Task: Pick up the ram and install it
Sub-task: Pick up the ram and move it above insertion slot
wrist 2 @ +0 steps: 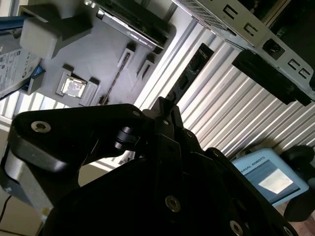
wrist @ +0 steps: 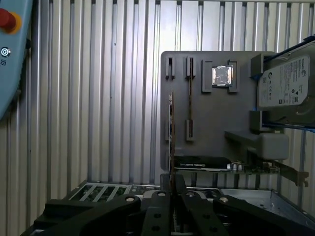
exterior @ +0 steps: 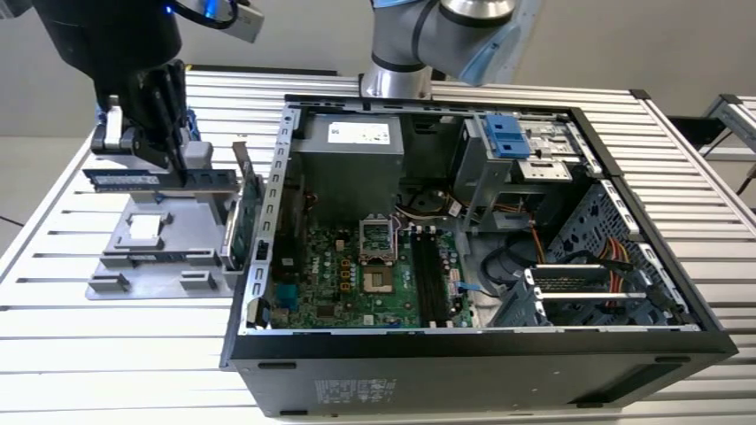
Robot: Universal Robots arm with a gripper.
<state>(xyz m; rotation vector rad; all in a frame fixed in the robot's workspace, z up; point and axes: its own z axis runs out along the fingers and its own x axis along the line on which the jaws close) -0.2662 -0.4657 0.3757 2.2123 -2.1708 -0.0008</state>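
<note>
The ram [exterior: 159, 180], a thin bluish-green stick, hangs level just above the grey holder tray [exterior: 154, 257] at the exterior view's left. My gripper [exterior: 165, 164] comes down on it from above and is shut on it. In the first wrist view the ram [wrist: 172, 142] shows edge-on as a thin line running out from between the closed fingers of the gripper [wrist: 172, 189], over the tray [wrist: 211, 118]. In the second wrist view the black gripper [wrist 2: 165, 110] covers the held stick.
The tray also carries a silver hard drive [wrist: 285, 88] in a blue-clipped frame, a processor chip [wrist: 221, 76] and an expansion card [exterior: 236, 221] on edge. The open computer case [exterior: 473, 221] lies beside it, with dark memory slots [exterior: 428, 274] on its board. A teach pendant [wrist: 10, 49] lies nearby.
</note>
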